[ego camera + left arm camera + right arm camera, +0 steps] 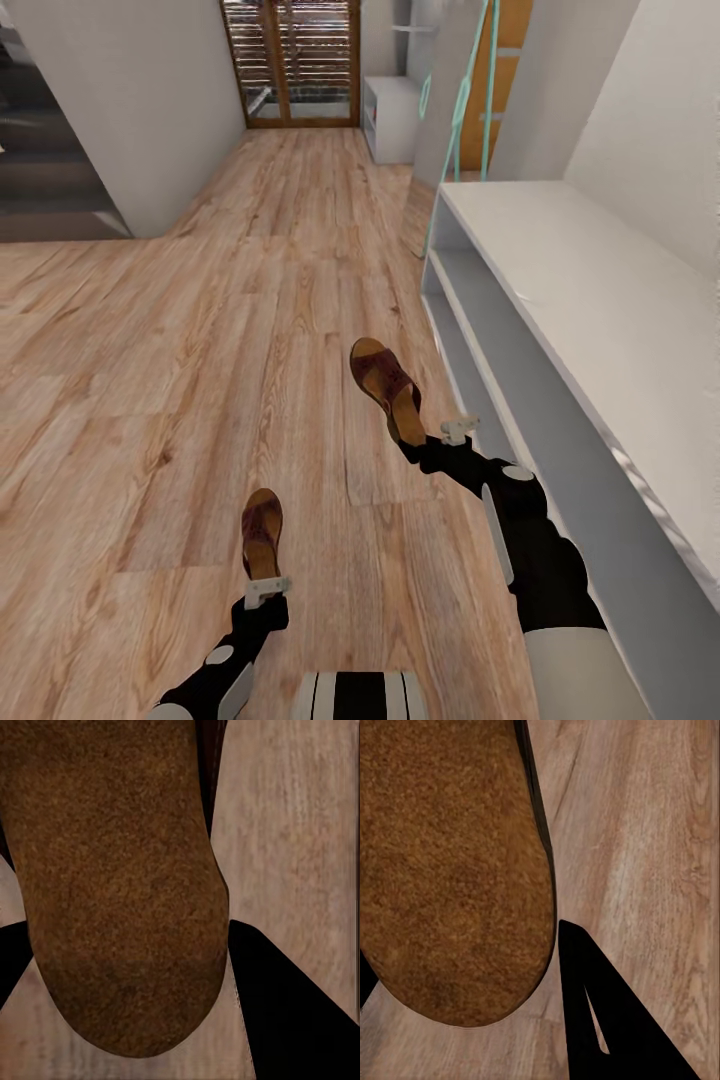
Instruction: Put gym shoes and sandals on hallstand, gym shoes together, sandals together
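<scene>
Two sandals, one at each tool, floor

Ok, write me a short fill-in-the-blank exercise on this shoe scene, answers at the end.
1. Each gripper is at the heel end of a brown ____.
2. The sandal at the right gripper lies nearer the white ____ than the sandal at the left gripper does.
3. The floor is made of wood-grain ____.
4. The bench top carries ____ shoes.

Missing words: sandal; bench; planks; no
</scene>
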{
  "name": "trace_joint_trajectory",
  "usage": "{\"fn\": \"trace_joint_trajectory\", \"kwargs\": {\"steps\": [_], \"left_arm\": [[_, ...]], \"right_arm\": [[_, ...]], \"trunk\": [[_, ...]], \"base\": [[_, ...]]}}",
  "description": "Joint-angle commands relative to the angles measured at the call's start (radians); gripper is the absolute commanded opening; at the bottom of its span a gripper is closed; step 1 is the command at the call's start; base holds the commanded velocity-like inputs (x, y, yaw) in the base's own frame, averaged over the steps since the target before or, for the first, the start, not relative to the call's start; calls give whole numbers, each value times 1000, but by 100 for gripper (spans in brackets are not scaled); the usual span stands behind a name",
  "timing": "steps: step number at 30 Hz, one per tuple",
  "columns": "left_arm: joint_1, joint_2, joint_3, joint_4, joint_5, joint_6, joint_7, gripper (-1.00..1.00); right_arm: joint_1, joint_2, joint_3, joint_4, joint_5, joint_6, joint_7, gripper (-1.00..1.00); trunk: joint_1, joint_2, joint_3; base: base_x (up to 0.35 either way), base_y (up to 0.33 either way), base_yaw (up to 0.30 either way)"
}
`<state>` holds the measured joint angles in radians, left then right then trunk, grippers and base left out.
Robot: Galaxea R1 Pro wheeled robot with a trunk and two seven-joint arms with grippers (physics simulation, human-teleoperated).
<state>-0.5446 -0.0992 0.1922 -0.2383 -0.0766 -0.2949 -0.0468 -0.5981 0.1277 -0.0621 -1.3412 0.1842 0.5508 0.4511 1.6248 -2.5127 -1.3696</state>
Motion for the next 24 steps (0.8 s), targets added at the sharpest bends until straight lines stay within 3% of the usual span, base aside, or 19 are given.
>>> {"fn": "trace_joint_trajectory", "kwargs": {"steps": [1, 18, 22, 24], "left_arm": [[0, -1, 9, 1, -10, -3, -3, -100], [0, -1, 9, 1, -11, -3, 4, -100], [0, -1, 11, 1, -11, -3, 5, -100], [0, 0, 11, 1, -11, -3, 5, -100]], "right_arm": [[0, 1, -3, -1, 9, 5, 8, -100], [2, 3, 2, 18, 9, 0, 10, -100], [7, 7, 69, 89, 10, -56, 7, -100], [8, 9, 121, 161, 11, -131, 4, -100]], "trunk": [[-1, 0, 5], [-8, 4, 97], [-10, 5, 119], [-11, 5, 130]], "base": [[0, 0, 0], [0, 0, 0], [0, 0, 0], [0, 0, 0]]}}
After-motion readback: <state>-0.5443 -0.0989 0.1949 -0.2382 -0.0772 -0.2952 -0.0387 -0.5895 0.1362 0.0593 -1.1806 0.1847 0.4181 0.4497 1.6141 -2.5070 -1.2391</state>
